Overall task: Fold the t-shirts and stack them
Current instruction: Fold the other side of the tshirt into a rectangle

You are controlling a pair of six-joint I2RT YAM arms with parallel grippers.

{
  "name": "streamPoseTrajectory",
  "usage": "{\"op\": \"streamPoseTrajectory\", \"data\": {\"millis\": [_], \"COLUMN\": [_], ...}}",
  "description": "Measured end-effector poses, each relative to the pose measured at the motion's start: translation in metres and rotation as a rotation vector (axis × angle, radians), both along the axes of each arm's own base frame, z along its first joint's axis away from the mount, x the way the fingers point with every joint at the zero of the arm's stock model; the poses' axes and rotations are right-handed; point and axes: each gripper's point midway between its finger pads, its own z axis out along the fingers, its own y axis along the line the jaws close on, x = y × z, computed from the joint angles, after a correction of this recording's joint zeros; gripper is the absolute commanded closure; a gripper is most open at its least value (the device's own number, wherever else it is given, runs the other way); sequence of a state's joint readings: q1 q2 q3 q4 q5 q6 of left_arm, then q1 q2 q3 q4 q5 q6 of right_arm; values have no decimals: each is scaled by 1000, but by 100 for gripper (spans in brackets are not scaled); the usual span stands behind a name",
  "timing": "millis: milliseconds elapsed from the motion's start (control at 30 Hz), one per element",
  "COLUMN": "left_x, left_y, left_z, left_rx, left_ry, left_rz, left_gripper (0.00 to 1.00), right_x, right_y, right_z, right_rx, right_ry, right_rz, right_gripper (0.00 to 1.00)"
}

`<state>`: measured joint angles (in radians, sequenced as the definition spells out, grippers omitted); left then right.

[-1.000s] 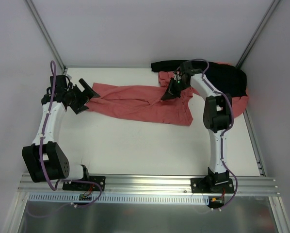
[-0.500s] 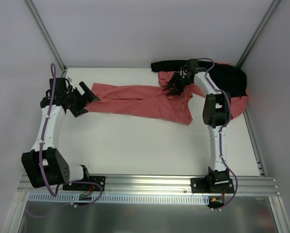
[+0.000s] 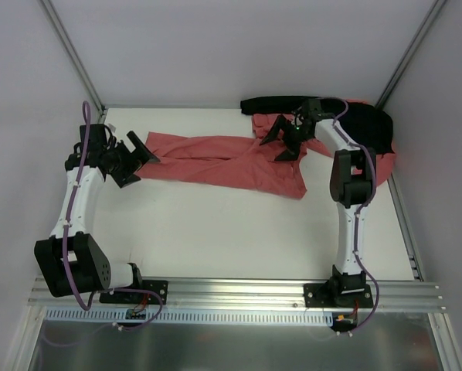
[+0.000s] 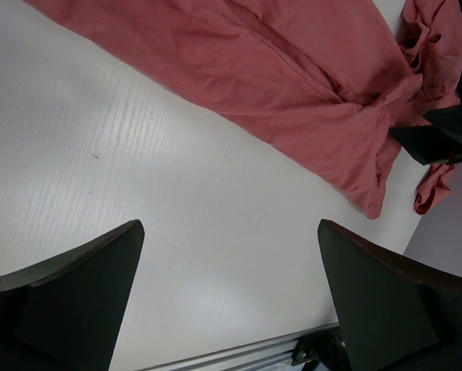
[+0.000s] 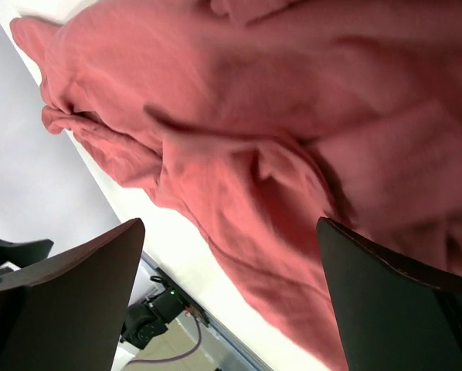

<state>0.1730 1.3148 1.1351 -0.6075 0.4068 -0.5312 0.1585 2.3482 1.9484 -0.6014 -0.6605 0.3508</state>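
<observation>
Right gripper [image 3: 283,141], pinching cloth 1 second ago, now stands spread just above the right end of the salmon-red short-sleeved t-shirt of thin cloth [image 3: 215,162]. The shirt lies stretched along the far edge of the desk [image 3: 215,232]. Left gripper [image 3: 134,161] is spread and empty at its left end. Judgement: laying-out complete, folding begun.

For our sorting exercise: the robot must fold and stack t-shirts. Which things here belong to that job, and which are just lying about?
Job: partly folded salmon-red t-shirt; salmon-red heap at far right; black cloth on that heap; left gripper and right gripper, both open.
Lying about: metal rail.
</observation>
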Motion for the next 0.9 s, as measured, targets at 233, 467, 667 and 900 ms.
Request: {"op": "streamPoseTrajectory", "data": {"millis": [233, 467, 667, 900], "left_x": [3, 3, 0, 0], "left_y": [-2, -5, -6, -6], "left_z": [-5, -3, 2, 2], "left_rx": [-2, -1, 2, 2], "left_ry": [9, -3, -19, -19], "left_rz": [-9, -17, -17, -18], "left_gripper": [1, 1, 1, 1], "right_x": [4, 15, -6, -9], "right_y": [-30, -37, -37, -39], "right_z": [41, 59, 28, 17], "right_rx": [-40, -48, -63, -86], "right_ry": [-124, -172, -74, -50], "right_rz": [4, -10, 0, 8], "right_gripper": [1, 0, 1, 9]}}
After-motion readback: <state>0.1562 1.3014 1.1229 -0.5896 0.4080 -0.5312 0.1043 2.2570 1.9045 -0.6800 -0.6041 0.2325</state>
